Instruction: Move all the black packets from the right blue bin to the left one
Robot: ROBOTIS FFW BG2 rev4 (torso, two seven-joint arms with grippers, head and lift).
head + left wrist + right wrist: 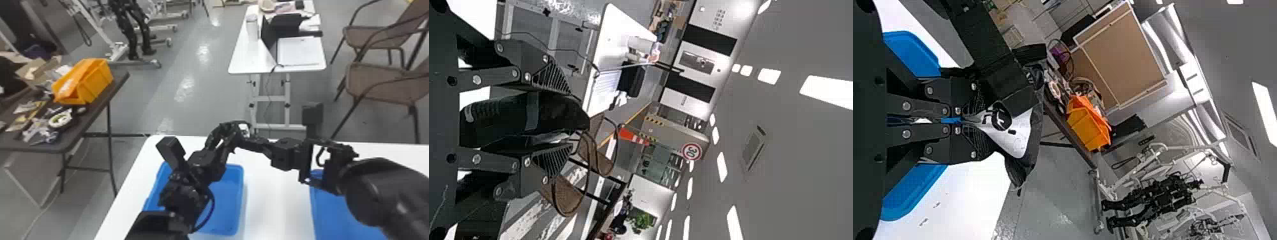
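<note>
My left gripper (pixel 230 127) and right gripper (pixel 252 140) meet above the table, beyond the left blue bin (pixel 225 207), with the packet's pale part (pixel 244 129) between them. In the left wrist view, the black packet (pixel 541 115) lies between the spread fingers of my left gripper (pixel 571 120). My right gripper (pixel 975 119) is shut on one end of the black packet (pixel 1018 132), whose white label faces the camera; a dark finger of the left gripper (pixel 1020 102) overlaps it. The right blue bin (pixel 335 213) is partly covered by the right arm.
Both bins stand on the white table (pixel 274 191). The left arm crosses over the left bin. A dark side table (pixel 118 79) with an orange box (pixel 95 83) stands at the left; another white table (pixel 242 60) and brown chairs (pixel 383 79) are farther off.
</note>
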